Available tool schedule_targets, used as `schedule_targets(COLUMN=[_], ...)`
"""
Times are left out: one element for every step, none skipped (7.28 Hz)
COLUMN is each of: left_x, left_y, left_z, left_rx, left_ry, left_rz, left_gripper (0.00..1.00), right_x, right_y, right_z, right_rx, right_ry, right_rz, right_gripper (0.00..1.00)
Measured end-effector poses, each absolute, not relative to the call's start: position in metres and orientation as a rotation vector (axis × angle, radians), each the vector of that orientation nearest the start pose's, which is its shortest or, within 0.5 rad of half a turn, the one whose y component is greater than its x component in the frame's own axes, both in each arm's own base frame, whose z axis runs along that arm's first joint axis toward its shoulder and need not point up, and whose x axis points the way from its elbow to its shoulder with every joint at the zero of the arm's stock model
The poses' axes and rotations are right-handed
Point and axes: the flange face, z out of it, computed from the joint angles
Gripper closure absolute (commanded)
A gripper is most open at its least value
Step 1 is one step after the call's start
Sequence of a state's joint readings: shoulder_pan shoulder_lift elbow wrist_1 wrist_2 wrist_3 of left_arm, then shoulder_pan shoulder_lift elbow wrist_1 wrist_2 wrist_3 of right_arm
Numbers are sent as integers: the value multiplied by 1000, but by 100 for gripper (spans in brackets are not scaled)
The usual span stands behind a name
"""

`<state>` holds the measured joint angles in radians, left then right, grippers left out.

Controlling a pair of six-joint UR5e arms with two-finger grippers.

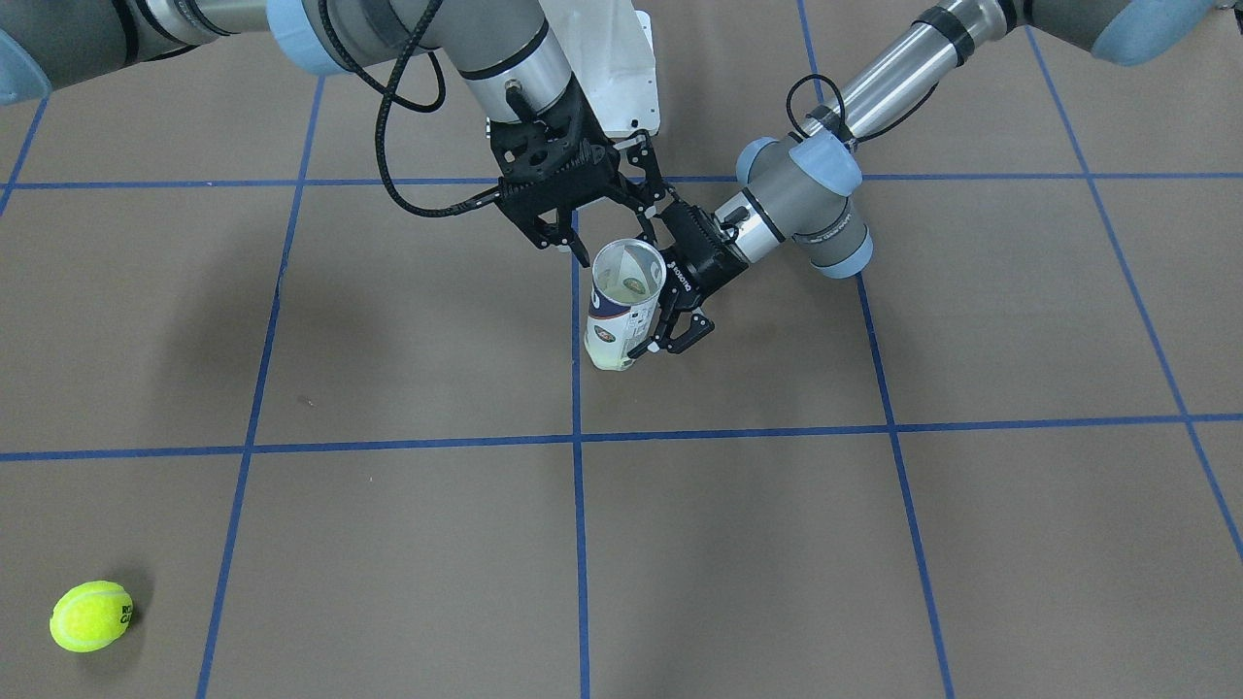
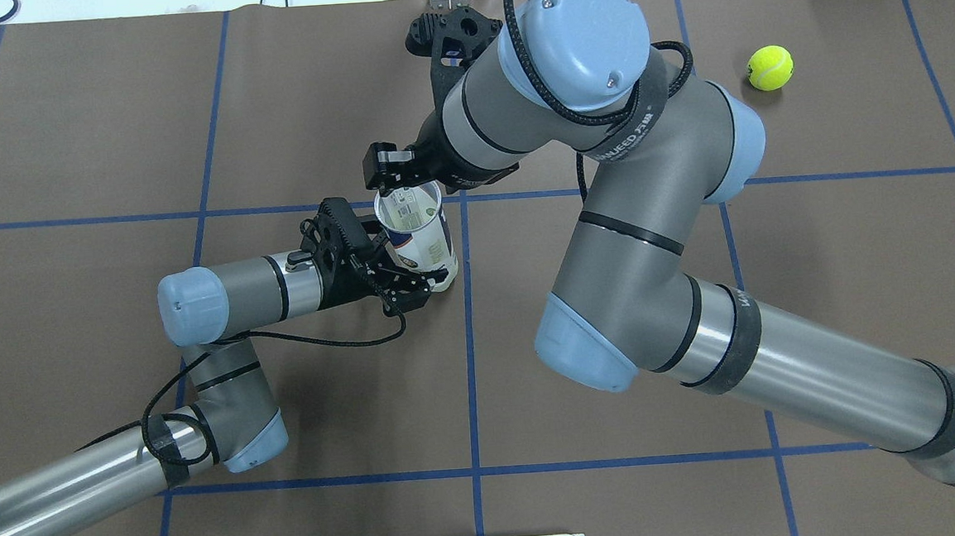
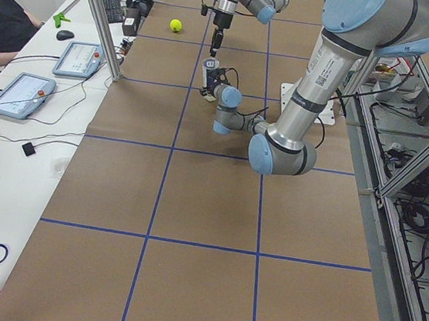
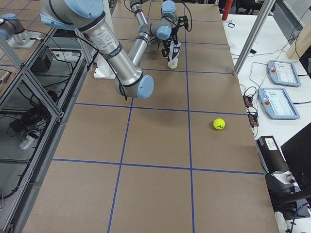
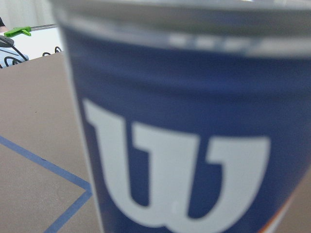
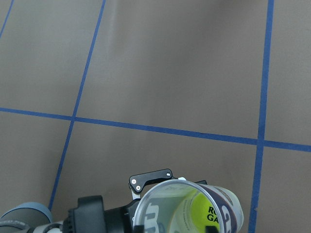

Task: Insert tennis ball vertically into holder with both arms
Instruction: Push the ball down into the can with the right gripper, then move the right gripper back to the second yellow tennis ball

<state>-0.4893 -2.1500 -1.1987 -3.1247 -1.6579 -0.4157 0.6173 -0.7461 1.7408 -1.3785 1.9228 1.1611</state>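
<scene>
The holder [image 1: 621,311], a clear can with a navy and white label, stands upright near the table's middle. My left gripper [image 1: 662,335] is open around its lower body from the side, and the label fills the left wrist view [image 5: 184,145]. A tennis ball [image 6: 206,211] lies at the bottom inside the holder [image 6: 189,208]. My right gripper [image 1: 612,233] hangs just above the open rim, open, with nothing between its fingers. A second tennis ball [image 1: 90,615] lies loose on the table far from both arms, and is the ball [image 2: 769,67] at the overhead view's upper right.
A white pedestal base [image 1: 621,58] sits at the robot's side of the table. Blue tape lines grid the brown table. Tablets [image 4: 277,73] and a metal post [image 4: 252,39] stand beyond the far edge, where a person [image 3: 1,24] sits.
</scene>
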Motion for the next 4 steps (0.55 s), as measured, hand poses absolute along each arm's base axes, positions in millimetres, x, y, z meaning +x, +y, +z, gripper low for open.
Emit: schedule_targets(left_x=[555, 555, 554, 554], left_y=[-437, -437, -437, -436], left_z=[320, 319, 319, 319], left_rx=[1271, 1272, 1273, 1273], left_ry=[1268, 1269, 1270, 1270], left_rz=[557, 557, 557, 556], left_gripper=[1, 1, 1, 1], right_x=[-469, -467, -465, -460], right_y=[-457, -457, -458, -461], right_z=[66, 68, 68, 70], right_rx=[308, 308, 310, 310], right_ry=[-1173, -1172, -1172, -1170], right_rz=[-26, -24, -22, -17], right_gripper=[1, 1, 1, 1])
